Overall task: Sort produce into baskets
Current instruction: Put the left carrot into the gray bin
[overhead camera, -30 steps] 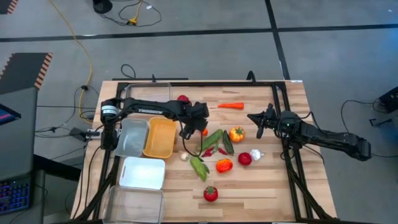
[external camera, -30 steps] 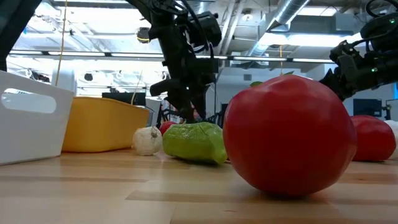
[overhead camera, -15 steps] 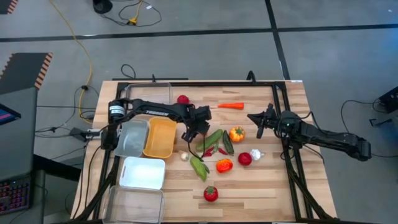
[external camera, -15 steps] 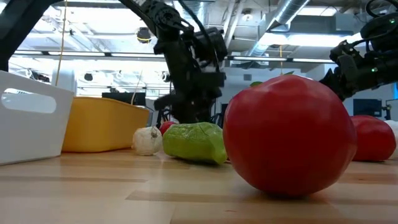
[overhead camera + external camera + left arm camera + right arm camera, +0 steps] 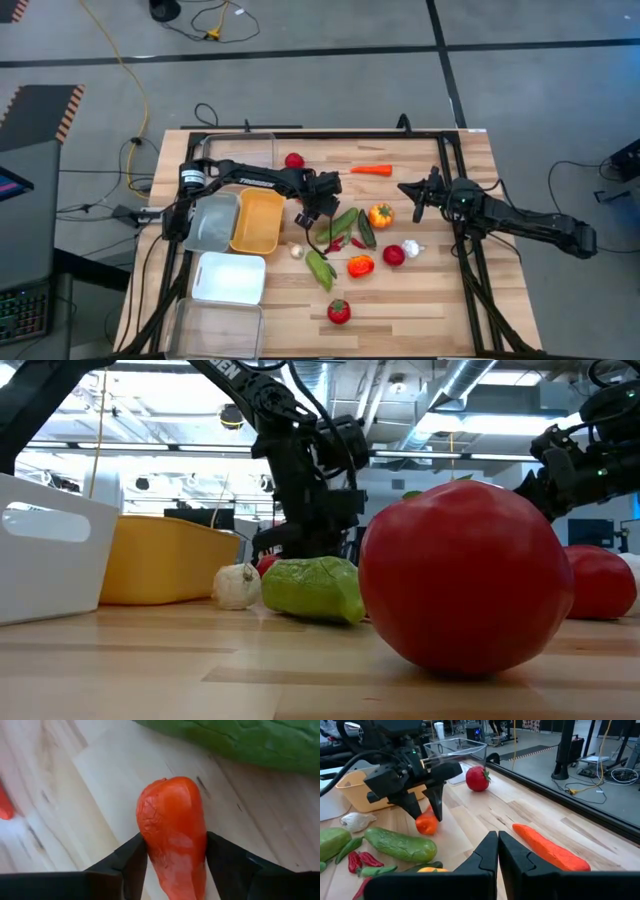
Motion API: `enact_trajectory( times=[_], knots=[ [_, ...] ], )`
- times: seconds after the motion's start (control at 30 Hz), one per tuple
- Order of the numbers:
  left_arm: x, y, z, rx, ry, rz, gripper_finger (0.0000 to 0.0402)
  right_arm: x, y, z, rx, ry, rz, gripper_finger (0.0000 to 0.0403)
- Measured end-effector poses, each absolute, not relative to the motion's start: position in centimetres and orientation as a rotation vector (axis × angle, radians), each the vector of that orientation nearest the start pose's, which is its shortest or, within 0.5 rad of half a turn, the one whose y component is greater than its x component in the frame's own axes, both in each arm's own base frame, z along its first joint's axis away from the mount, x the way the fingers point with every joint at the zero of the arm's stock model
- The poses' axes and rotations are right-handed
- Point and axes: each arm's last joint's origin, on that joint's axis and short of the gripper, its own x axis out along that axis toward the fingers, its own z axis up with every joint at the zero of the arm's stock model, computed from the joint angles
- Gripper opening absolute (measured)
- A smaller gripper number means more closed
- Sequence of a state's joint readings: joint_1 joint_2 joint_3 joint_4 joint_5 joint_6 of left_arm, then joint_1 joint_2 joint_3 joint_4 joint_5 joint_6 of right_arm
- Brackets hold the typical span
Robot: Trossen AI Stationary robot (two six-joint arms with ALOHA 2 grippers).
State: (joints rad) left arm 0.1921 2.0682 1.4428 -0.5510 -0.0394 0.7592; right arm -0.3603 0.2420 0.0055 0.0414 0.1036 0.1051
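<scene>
My left gripper (image 5: 320,210) stands at the middle of the table, its fingers on either side of a small orange carrot (image 5: 172,840), next to a green cucumber (image 5: 340,224). The carrot also shows in the right wrist view (image 5: 426,822). My right gripper (image 5: 497,851) is shut and empty above the table's right part (image 5: 413,198). The yellow basket (image 5: 258,222), grey basket (image 5: 213,222), white basket (image 5: 231,278) and two clear baskets (image 5: 215,330) (image 5: 245,150) stand along the left. A long carrot (image 5: 371,170) lies at the far side. My left gripper pinches the small carrot's two sides (image 5: 150,845) between its two fingers. The fingers (image 5: 438,800) come from above, pointing down, and lie across it. The carrot's lower end is at the table top; I cannot tell whether it is lifted clear.
Loose produce lies around the middle: two tomatoes (image 5: 393,255) (image 5: 339,311), a tomato (image 5: 293,160) at the far side, two peppers (image 5: 380,214) (image 5: 360,266), two garlic bulbs (image 5: 412,248) (image 5: 296,251), a green vegetable (image 5: 320,270), chillies (image 5: 340,243), a second cucumber (image 5: 366,230).
My left gripper has come down a little, with hardly any move sideways, and now stands over the small orange carrot, which lay bare beside it a second ago.
</scene>
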Motion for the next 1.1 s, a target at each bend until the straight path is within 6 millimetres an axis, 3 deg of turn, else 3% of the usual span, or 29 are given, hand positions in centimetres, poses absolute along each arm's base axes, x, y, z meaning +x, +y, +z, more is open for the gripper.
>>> enact_trajectory(
  times=[0.27, 0.53, 0.73, 0.93, 1.1],
  knots=[
    [41.1, 8.3, 16.4, 0.603, 1.220, -0.190, 0.0134, 10.3, -4.2, 15.1, 0.127, 0.159, -0.473, 0.0047],
    [40.9, 8.5, 23.0, 0.468, 1.338, -0.198, 0.0135, 10.3, -4.2, 15.9, 0.121, 0.122, -0.471, 0.0085],
    [38.5, 8.7, 26.9, 0.231, 1.509, -0.153, 0.0135, 10.3, -4.2, 16.1, 0.119, 0.103, -0.470, 0.0104],
    [35.5, 8.3, 28.1, 0.047, 1.660, -0.073, 0.0135, 10.3, -4.2, 16.1, 0.119, 0.102, -0.470, 0.0108],
    [33.2, 7.7, 28.9, -0.037, 1.682, 0.013, 0.0135, 10.3, -4.2, 16.1, 0.119, 0.103, -0.470, 0.0108]
  ],
)
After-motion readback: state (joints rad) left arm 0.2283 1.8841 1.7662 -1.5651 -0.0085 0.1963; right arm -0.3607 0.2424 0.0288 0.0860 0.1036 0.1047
